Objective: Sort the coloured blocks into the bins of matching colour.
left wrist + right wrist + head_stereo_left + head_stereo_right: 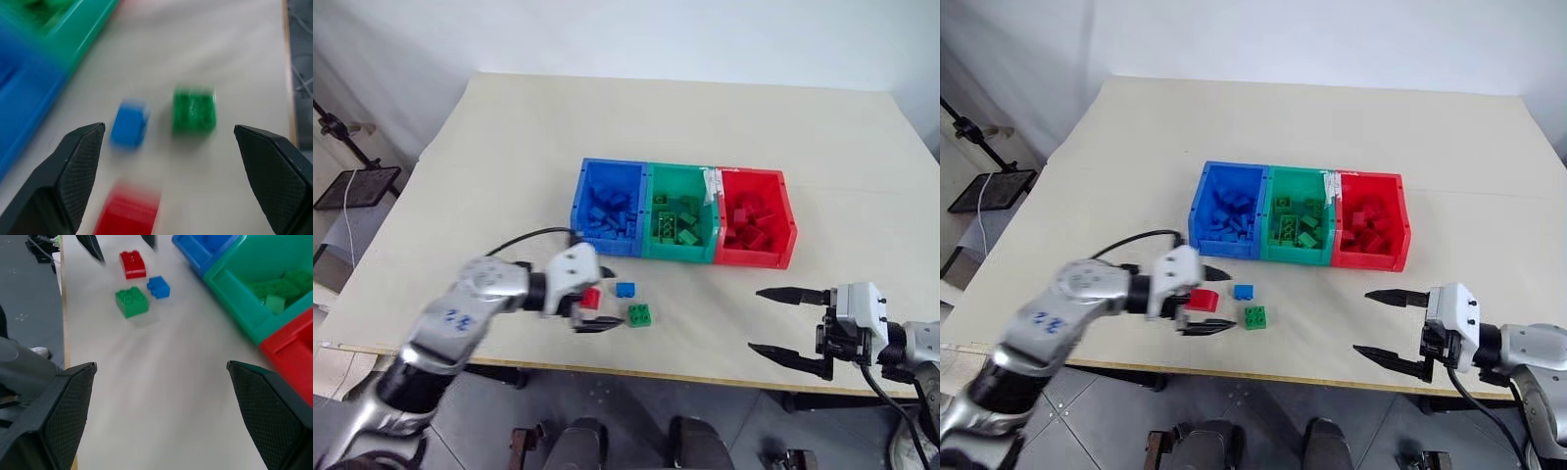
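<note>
Left gripper (1206, 300) spread wide around red block (1202, 299), seemingly lining up a pick; right gripper (1383, 326) open, empty, waiting near table (1489, 215) edge.

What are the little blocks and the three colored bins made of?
The red block, blue block and green block look like hard, smooth plastic: bright solid colors, round studs on top. The blue bin, green bin and red bin also look like molded plastic, with thin, slightly glossy walls.
</note>
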Controlling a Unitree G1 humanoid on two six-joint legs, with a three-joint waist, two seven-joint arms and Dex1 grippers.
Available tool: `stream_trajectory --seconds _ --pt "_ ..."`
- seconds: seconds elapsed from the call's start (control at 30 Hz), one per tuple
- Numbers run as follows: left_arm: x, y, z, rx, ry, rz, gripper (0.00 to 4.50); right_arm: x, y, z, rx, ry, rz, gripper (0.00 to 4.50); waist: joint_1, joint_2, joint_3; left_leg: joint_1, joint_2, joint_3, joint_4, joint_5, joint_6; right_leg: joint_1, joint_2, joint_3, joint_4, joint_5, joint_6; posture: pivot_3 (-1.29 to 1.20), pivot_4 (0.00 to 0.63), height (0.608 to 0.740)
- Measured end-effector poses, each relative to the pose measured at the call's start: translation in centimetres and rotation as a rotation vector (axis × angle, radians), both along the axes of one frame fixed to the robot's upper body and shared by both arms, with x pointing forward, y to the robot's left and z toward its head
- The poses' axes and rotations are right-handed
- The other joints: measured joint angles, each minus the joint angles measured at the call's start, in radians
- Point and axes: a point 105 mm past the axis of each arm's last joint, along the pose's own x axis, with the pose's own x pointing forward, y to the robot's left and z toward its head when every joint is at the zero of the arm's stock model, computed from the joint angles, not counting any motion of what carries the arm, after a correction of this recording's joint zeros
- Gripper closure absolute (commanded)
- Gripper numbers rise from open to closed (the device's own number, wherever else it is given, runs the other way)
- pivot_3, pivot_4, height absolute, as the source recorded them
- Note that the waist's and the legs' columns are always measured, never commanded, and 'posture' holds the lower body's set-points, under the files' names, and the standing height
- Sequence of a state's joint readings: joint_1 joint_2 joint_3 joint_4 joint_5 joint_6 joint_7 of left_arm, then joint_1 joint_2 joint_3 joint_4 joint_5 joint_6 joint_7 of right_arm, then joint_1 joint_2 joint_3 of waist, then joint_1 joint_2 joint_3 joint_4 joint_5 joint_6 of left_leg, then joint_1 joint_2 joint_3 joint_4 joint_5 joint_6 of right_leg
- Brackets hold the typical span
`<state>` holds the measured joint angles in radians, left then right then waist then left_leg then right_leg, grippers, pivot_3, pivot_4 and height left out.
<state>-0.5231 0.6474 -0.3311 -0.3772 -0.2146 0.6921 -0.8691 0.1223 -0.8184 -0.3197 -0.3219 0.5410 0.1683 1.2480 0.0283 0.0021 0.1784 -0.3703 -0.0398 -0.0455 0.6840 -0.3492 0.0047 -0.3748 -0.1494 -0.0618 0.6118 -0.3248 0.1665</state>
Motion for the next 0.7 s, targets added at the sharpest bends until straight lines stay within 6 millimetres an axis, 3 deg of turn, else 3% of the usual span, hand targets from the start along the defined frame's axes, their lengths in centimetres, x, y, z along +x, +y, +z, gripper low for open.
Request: stream_trajectory --seconds 0.1,0.23,0.47,0.57,0.7 --pt "0.4 -2.4 -0.2 0.101 -0.003 -0.001 0.00 -0.4 0.4 0.1 -0.002 0.007 0.004 0.04 -0.004 -0.001 0.000 0.000 0.000 0.001 0.000 0.000 0.000 0.000 0.000 0.000 0.000 0.000 0.000 0.00 0.150 0.740" --pt "0.3 -1.3 -1.5 0.224 0.072 0.035 0.00 -0.8 0.6 -0.2 -0.001 0.027 -0.007 0.04 -0.012 0.000 0.000 0.001 0.001 0.001 -0.001 0.000 0.000 -0.001 0.001 0.000 0.000 0.000 0.000 0.00 0.150 0.740" --pt "0.2 -0.9 -0.8 0.356 0.100 0.008 0.00 -1.1 1.3 0.3 0.008 0.011 -0.006 0.04 0.002 -0.001 0.001 0.000 0.000 0.000 0.001 0.000 0.000 0.001 0.000 0.002 -0.001 0.000 0.000 0.00 0.150 0.740" --pt "0.2 -1.6 -1.4 0.370 0.106 -0.018 0.56 -1.1 1.2 0.3 0.008 0.011 -0.014 0.00 0.001 -0.001 0.001 0.000 0.000 0.000 0.001 0.000 0.000 0.000 0.000 0.002 -0.001 0.000 0.000 0.00 0.150 0.740" --pt "0.0 -2.2 -2.0 0.371 0.131 -0.042 1.76 -1.0 1.3 0.3 0.009 0.008 -0.020 0.00 -0.002 -0.001 0.001 0.000 0.000 0.000 0.001 0.000 0.000 0.000 0.001 0.001 0.000 0.000 0.000 0.00 0.150 0.740"
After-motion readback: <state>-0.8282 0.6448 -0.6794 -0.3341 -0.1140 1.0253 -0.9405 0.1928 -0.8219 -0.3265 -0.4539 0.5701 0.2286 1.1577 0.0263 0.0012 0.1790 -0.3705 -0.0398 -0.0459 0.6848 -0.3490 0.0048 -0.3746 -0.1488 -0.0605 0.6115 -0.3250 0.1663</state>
